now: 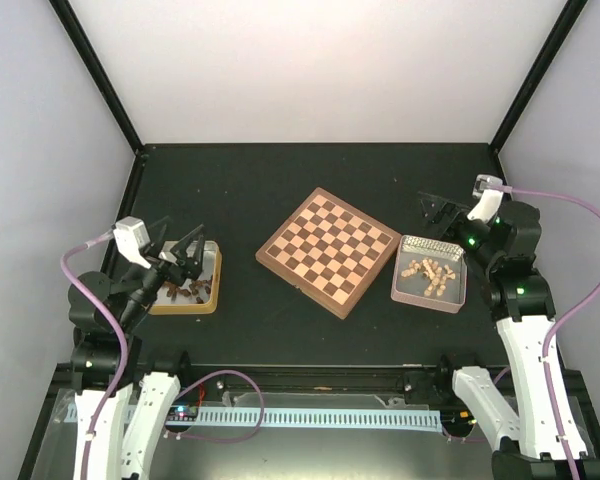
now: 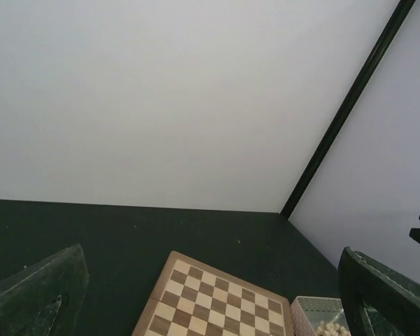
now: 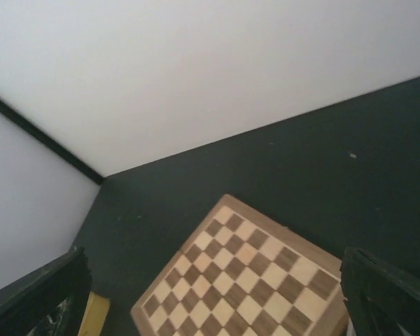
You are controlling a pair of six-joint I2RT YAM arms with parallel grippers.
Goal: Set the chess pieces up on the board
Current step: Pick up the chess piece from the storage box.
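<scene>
The black rectangular table (image 1: 240, 200) carries everything. The square wooden chessboard (image 1: 328, 250), tan and dark brown squares inside a reddish border, lies at the table's centre, turned with one corner toward the near edge. In my judgement that puts it within reach of both arms. No piece stands on any square, so set-up has not begun.

The grey rectangular tray (image 1: 430, 246) sits just beside the board, toward the table's right edge. The yellow-wood tray (image 1: 185, 309) sits well apart from the board, toward the left edge. Each tray lies close to one arm, which appears to split the supply by colour.

The left gripper (image 1: 183, 227) hangs above the yellow-wood tray. Its fingers (image 2: 35, 297) stand spread wide at both lower corners of the wrist view, with nothing between them. The right gripper (image 1: 435, 207) hangs near the far side of the grey tray. Its dark fingers (image 3: 385, 294) are hard to separate from the table from above, but its wrist view shows them equally wide and empty.

The pale beige chess pieces (image 1: 428, 273) lie in a loose heap inside the grey tray. The dark brown chess pieces (image 1: 188, 291) lie in the yellow-wood tray, partly hidden by the left gripper.

No brand, label or other writing can be read in any view.
</scene>
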